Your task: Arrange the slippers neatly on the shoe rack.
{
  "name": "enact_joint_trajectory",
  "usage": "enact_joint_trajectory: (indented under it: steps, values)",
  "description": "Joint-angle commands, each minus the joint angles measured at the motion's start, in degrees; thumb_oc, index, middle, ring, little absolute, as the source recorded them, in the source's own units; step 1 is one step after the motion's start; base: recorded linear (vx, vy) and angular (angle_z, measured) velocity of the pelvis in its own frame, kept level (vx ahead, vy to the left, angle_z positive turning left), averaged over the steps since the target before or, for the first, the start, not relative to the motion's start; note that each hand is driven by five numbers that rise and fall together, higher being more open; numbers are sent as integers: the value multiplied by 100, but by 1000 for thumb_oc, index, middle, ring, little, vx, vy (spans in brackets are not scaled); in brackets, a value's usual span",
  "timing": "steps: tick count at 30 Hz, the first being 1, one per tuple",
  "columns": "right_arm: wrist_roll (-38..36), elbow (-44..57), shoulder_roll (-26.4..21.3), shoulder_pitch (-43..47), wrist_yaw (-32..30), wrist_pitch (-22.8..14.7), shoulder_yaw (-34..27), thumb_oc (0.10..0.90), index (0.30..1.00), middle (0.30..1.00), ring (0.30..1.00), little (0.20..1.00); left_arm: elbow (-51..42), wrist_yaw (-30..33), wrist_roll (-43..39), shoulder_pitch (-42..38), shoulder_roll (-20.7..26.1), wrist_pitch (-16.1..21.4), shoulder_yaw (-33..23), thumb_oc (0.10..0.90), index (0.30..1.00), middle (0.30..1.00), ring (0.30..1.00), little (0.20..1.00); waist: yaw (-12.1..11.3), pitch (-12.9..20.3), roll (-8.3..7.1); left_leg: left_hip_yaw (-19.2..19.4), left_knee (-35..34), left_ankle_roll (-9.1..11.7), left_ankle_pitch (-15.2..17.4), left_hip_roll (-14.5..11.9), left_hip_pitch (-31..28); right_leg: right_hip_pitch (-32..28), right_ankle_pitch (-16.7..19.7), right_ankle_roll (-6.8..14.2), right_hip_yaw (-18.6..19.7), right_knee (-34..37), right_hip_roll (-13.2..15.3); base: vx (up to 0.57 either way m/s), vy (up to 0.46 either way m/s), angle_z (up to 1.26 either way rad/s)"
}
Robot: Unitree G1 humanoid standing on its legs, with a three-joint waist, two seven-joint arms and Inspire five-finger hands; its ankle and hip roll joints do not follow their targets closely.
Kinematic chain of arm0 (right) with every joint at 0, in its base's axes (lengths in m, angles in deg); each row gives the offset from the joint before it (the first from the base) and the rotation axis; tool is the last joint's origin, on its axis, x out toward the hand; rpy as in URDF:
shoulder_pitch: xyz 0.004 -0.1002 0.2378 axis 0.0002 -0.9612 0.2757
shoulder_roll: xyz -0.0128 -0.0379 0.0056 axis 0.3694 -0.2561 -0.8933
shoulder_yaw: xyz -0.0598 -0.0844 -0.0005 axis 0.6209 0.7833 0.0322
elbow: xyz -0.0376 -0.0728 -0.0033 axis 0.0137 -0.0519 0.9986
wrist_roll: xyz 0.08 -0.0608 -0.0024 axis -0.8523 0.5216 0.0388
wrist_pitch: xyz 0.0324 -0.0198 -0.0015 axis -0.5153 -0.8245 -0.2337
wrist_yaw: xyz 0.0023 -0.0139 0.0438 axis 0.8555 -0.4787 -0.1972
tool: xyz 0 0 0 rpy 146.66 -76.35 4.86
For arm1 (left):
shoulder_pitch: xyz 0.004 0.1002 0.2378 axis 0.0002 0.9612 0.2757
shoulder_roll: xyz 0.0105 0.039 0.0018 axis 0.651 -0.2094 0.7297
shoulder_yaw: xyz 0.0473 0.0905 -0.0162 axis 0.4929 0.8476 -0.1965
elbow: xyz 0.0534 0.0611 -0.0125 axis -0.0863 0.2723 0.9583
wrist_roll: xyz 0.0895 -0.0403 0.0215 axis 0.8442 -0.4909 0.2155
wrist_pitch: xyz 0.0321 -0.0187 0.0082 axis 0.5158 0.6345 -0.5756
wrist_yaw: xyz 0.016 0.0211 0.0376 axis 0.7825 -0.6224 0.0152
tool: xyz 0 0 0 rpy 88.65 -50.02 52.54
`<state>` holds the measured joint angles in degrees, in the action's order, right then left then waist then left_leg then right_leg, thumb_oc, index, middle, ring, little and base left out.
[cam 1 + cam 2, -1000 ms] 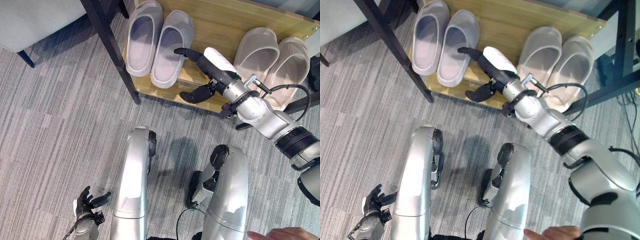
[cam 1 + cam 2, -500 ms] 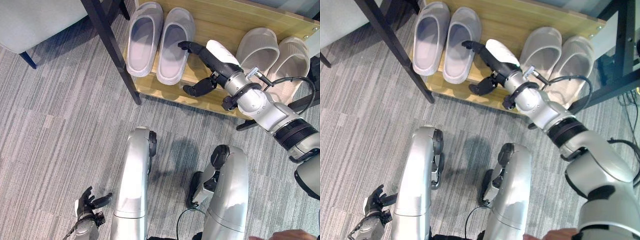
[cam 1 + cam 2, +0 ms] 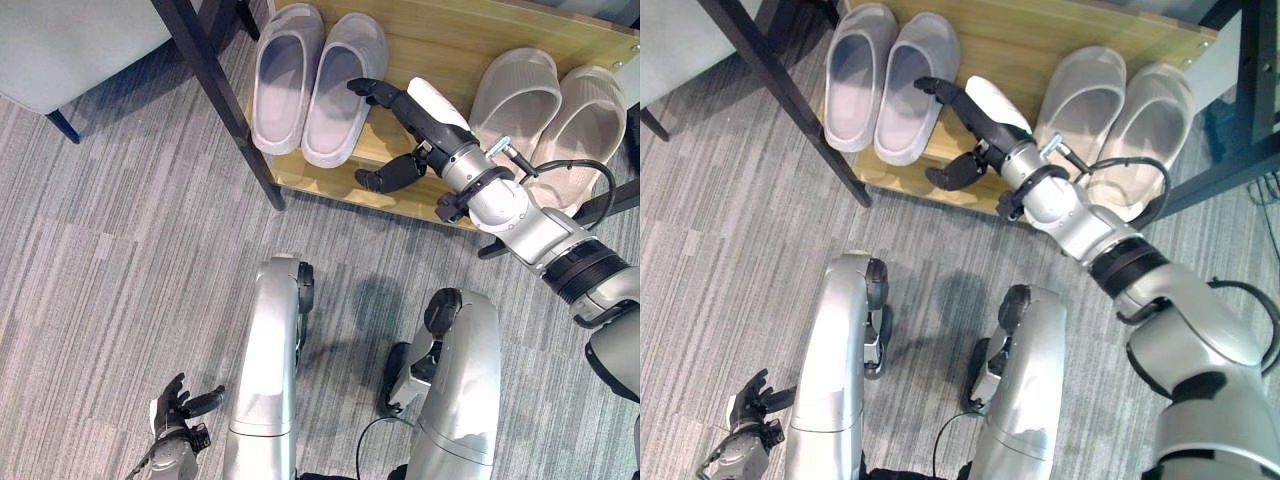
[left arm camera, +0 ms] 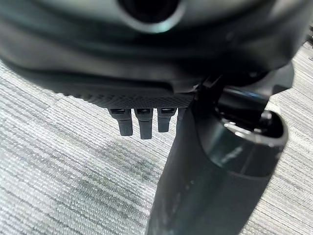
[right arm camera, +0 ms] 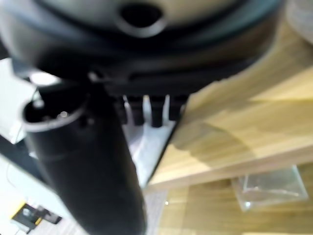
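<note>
The right hand (image 3: pixel 415 125) reached over the wooden shoe rack (image 3: pixel 455 35), its fingers (image 3: pixel 372 90) stretched straight and touching the inner edge of the right slipper of the grey pair (image 3: pixel 315 85) — the thumb (image 3: pixel 385 176) hung apart below, over the shelf's front edge. It was spread wide and held nothing. The two grey slippers lay side by side at the left end of the shelf, toes pointing away from the robot, just beside the black rack post (image 3: pixel 225 100). A beige pair (image 3: pixel 555 110) lay side by side at the right end of the same shelf, well apart from the grey pair. The left hand (image 3: pixel 180 405) hung low over the grey carpet (image 3: pixel 110 250) — fingers relaxed and loosely spread, holding nothing
</note>
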<state>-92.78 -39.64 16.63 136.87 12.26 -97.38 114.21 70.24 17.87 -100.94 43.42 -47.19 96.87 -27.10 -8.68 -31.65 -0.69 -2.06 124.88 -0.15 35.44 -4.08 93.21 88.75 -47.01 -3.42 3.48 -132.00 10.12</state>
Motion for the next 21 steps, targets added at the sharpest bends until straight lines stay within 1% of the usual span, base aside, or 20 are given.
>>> enact_joint_trajectory:
  steps: [1,8,14,17,21]
  values:
    - [-157,714,28,564,-356,-371,-640,800,900,900,900,900,-2,85,-186,145,353,231,233,800,900,900,900,900,-334,186,-29,-162,214,-2,712,-46,-326,121,307,-459,230,7,64,0,0,0]
    - [65,792,-106,319,-470,-373,-828,800,900,900,900,900,-1,97,-177,140,346,214,161,800,900,900,900,900,-303,186,-47,-175,241,6,711,-40,-326,121,307,-455,229,6,44,0,0,0]
    - [44,1054,-212,-37,-547,-509,-1102,800,900,900,900,900,-49,140,-102,99,320,228,117,800,900,900,900,900,-262,186,-78,-174,232,17,693,-39,-326,121,306,-463,242,19,27,0,0,0]
    - [67,1274,-166,-193,-551,-569,-1255,800,900,900,900,900,2,150,-71,79,305,209,76,800,900,900,900,900,-239,186,-59,-174,218,14,674,-16,-326,121,311,-457,224,44,18,0,0,0]
    - [182,1392,-146,-236,-565,-563,-1305,800,900,900,900,900,21,149,-36,68,275,211,96,800,900,900,900,900,-236,186,-39,-182,228,7,667,-10,-326,121,303,-451,209,32,23,0,0,0]
